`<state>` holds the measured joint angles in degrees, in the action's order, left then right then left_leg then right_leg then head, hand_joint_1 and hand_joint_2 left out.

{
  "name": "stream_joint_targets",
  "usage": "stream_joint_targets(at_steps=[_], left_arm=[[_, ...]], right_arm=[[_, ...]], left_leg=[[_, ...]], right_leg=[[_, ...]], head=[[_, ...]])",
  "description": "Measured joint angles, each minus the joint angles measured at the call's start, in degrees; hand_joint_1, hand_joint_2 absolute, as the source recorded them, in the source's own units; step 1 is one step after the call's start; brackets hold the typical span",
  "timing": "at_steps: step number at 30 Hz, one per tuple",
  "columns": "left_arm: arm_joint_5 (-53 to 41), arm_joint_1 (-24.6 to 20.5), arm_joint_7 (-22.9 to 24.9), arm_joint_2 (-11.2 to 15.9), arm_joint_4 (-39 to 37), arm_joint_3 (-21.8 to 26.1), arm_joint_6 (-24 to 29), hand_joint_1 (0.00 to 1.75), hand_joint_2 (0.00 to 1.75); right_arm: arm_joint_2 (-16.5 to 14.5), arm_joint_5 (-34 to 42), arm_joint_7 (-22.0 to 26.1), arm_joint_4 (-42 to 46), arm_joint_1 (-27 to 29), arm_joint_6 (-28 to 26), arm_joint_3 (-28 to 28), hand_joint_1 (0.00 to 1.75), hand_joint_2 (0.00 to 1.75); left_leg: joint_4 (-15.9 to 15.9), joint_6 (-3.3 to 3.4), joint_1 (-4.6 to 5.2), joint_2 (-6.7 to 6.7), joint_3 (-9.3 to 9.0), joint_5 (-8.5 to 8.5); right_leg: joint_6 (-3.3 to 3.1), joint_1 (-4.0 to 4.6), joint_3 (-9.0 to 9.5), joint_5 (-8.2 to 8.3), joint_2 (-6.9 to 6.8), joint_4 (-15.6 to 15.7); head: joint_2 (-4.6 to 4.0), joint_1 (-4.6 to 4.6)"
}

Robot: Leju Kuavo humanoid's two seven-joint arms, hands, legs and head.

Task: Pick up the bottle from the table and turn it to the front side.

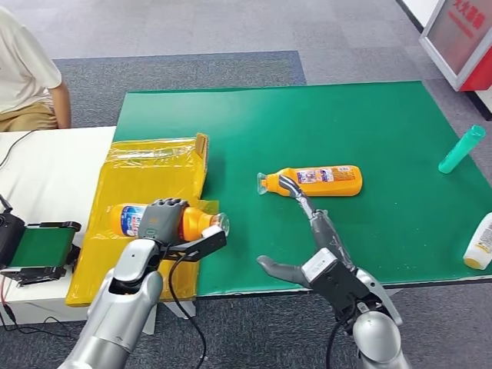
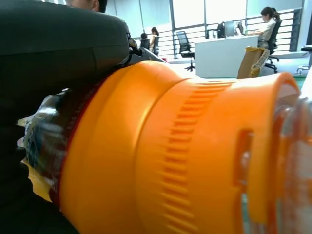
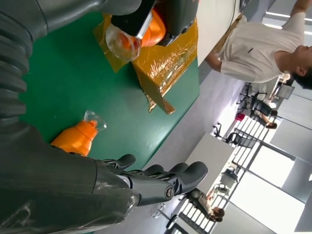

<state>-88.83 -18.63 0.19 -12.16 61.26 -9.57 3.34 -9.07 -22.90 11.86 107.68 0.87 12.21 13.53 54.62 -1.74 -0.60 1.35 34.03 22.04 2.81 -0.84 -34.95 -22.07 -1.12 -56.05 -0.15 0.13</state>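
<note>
The left hand (image 1: 165, 217) wraps an orange bottle (image 1: 194, 222) above the yellow tray (image 1: 145, 184), hiding the bottle's middle; its label print is too small to read. Right of the tray, the right hand's fingertips (image 1: 288, 184) cover the neck of a second orange bottle (image 1: 325, 180). A white bottle (image 1: 480, 242) and a seated person (image 1: 26, 73) are cut off by the head view's edges.

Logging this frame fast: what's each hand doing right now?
Left hand: holding an orange bottle over the yellow bag.
Right hand: open, fingers extended toward the second orange bottle, holding nothing.
</note>
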Motion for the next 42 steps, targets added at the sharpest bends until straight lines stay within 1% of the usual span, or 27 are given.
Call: stream_joint_targets(at_steps=[11, 16, 21, 27, 28, 29, 31, 32, 33, 42], left_arm=[[0.02, -1.99, 0.5, -1.44, -3.36, 1.8, 0.75, 1.75, 1.75], [0.01, -3.1, 0.19, -2.32, -5.78, 2.88, 3.45, 1.75, 1.75], [-0.07, -3.37, 4.28, -2.27, -6.77, 3.15, 4.29, 1.75, 1.75], [-0.08, -3.56, 8.06, -0.26, -6.77, 3.01, 4.44, 1.75, 1.75], [-0.08, -3.6, 8.31, 0.05, -6.77, 3.01, 4.44, 1.7, 1.75], [-0.09, -3.62, 8.54, 0.34, -6.74, 3.01, 4.44, 1.36, 1.75], [-0.09, -3.66, 8.98, 0.8, -6.69, 2.99, 4.44, 0.48, 1.75], [-0.09, -3.68, 9.19, 1.04, -6.66, 2.98, 4.44, 0.09, 1.75], [-0.09, -3.7, 9.31, 1.23, -6.62, 2.98, 4.45, 0.0, 1.75], [-0.09, -3.58, 9.52, 2.26, -6.16, 3.01, 4.92, 0.0, 1.75]], right_arm=[[0.0, -0.09, 0.19, -0.23, 0.0, 0.03, -0.08, 0.0, 1.75], [0.0, -0.11, 0.25, -0.23, 0.04, 0.17, -0.05, 0.0, 1.75], [0.0, -0.17, 0.25, -0.21, 0.3, 0.09, -0.16, 0.0, 1.75], [0.0, -0.19, 0.25, -0.19, 0.55, 0.2, -0.22, 0.0, 1.75], [0.0, -0.19, 0.25, -0.19, 0.57, 0.23, -0.22, 0.0, 1.75], [0.0, -0.19, 0.25, -0.19, 0.59, 0.27, -0.22, 0.0, 1.75], [0.0, -0.18, 0.25, -0.15, 0.65, 0.37, -0.22, 0.0, 1.75], [0.0, -0.21, 0.24, -0.08, 0.74, 0.39, -0.22, 0.0, 1.75], [0.0, -0.36, 0.21, 0.05, 0.89, 0.4, -0.22, 0.0, 1.75], [0.0, -1.97, -0.2, 2.55, 2.39, 0.38, -0.22, 0.0, 1.75]], left_leg=[[0.0, 0.0, 0.0, 0.0, 0.0, 0.0], [0.0, 0.0, 0.0, 0.0, 0.0, 0.0], [0.0, -0.01, 0.0, 0.0, 0.0, -0.01], [0.0, -0.01, 0.0, 0.0, 0.0, -0.01], [0.0, -0.01, 0.0, 0.0, 0.0, -0.01], [0.0, -0.01, 0.0, 0.0, 0.0, -0.01], [0.0, -0.01, 0.0, 0.0, 0.0, -0.01], [0.0, -0.01, 0.0, 0.0, 0.0, -0.01], [0.0, -0.01, 0.01, 0.0, 0.0, -0.01], [0.0, -0.01, 0.01, 0.0, 0.01, -0.01]], right_leg=[[0.0, 0.0, 0.0, 0.0, 0.0, 0.0], [0.0, 0.0, 0.0, 0.0, 0.0, 0.0], [0.0, 0.0, 0.0, 0.0, 0.0, 0.0], [0.0, 0.01, -0.01, 0.0, 0.0, -0.01], [0.0, 0.01, -0.01, -0.01, 0.0, -0.01], [0.0, 0.01, -0.01, -0.01, 0.0, -0.01], [0.0, 0.0, -0.01, 0.0, 0.0, 0.0], [0.0, 0.0, -0.01, 0.0, 0.0, 0.0], [0.0, 0.0, -0.01, 0.0, 0.0, 0.0], [0.0, 0.0, -0.01, -0.01, 0.0, 0.0]], head=[[0.0, 0.0], [0.0, 0.0], [0.0, 0.0], [0.0, 0.01], [0.0, 0.01], [0.0, 0.01], [0.0, 0.01], [0.0, 0.01], [0.0, 0.0], [0.0, 0.0]])
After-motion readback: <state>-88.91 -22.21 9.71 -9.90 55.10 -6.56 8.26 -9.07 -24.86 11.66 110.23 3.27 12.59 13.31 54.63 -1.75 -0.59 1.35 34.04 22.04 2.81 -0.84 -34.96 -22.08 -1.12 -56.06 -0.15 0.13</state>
